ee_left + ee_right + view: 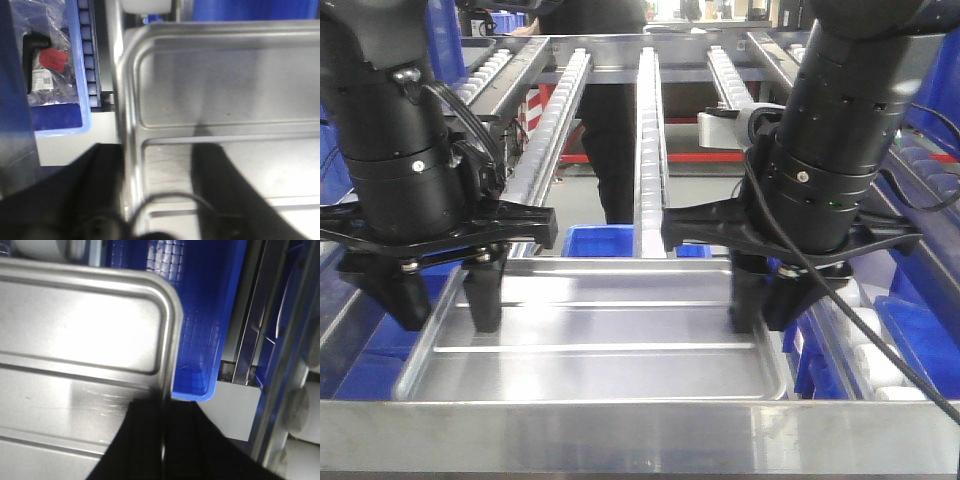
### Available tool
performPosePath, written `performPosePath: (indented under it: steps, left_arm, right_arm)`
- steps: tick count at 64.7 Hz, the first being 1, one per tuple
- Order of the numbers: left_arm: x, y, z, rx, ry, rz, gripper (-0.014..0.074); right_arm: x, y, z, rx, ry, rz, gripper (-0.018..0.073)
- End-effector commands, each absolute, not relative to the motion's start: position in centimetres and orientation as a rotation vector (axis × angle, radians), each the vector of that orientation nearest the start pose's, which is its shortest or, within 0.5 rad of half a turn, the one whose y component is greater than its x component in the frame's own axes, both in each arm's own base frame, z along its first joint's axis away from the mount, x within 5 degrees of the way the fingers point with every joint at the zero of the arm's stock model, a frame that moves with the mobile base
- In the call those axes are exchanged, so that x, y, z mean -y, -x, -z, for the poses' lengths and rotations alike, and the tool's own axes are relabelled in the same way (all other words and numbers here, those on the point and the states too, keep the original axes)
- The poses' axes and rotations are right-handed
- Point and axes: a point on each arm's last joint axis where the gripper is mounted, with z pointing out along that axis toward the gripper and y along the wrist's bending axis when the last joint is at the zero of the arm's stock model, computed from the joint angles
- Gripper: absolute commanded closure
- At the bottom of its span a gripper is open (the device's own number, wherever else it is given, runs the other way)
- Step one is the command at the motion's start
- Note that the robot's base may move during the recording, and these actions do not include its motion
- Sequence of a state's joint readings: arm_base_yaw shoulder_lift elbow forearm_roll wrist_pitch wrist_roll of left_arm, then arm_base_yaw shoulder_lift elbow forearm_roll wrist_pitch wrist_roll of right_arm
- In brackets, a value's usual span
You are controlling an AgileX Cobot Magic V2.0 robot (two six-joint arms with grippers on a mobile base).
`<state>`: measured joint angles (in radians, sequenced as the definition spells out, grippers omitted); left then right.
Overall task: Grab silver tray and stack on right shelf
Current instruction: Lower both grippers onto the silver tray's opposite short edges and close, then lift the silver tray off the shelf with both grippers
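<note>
Left pincer (pixel 445 305): fingers straddle left rim of tray (pixel 590 345), one outside, one inside; clamped or loose, cannot tell. Tray lies level between both pincers. Right pincer (pixel 767 310): clenched on right rim. Shelf (pixel 620 435) front bar below both pincers, nearer camera.

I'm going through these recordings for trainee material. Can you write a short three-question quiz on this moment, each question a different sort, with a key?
1. True or false: the silver tray has a smooth floor with no ridges.
2. Where do the left hand's fingers stand? A: both inside the tray. B: one on each side of the tray's left rim. C: well away from the tray.
3. Fill in: in the right wrist view, the bin past the tray's corner is coloured ____.

Key: 1 false (two long ridges cross it); 2 B; 3 blue.
</note>
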<state>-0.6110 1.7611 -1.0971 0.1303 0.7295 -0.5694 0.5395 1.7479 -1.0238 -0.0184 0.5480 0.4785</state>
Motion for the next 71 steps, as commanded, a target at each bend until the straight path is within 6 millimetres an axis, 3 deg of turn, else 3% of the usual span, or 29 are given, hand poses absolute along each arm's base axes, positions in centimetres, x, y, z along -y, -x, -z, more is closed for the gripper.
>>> performPosePath:
  steps: [1,8,23,35,57,71]
  left_arm:
    - [19.0,-28.4,-20.4,-2.792,-0.181,0.130,0.0540]
    - [18.9,-28.4,-20.4,-2.788,-0.193,0.116,0.0709]
    - [19.0,-28.6,-20.9,-2.785,-0.177,0.116,0.0689]
    - [19.1,-28.3,-24.2,-2.709,-0.172,0.174,0.0689]
    - [16.3,-23.5,-32.3,-2.574,-0.187,0.224,0.0689]
    - [17.1,-20.1,-34.0,-2.569,-0.250,0.277,0.0689]
  right_arm:
    - [-17.3,-29.3,-19.7,-2.714,0.125,-0.275,0.0508]
    - [-17.3,-29.2,-19.7,-2.717,0.125,-0.274,0.0502]
    - [-17.1,-29.0,-20.1,-2.729,0.141,-0.259,0.0502]
    - [-17.0,-28.8,-23.2,-2.687,0.155,-0.276,0.0502]
    - [-14.9,-24.7,-30.4,-2.571,0.158,-0.344,0.0503]
    - [-15.6,-21.5,-32.0,-2.561,0.265,-0.381,0.0503]
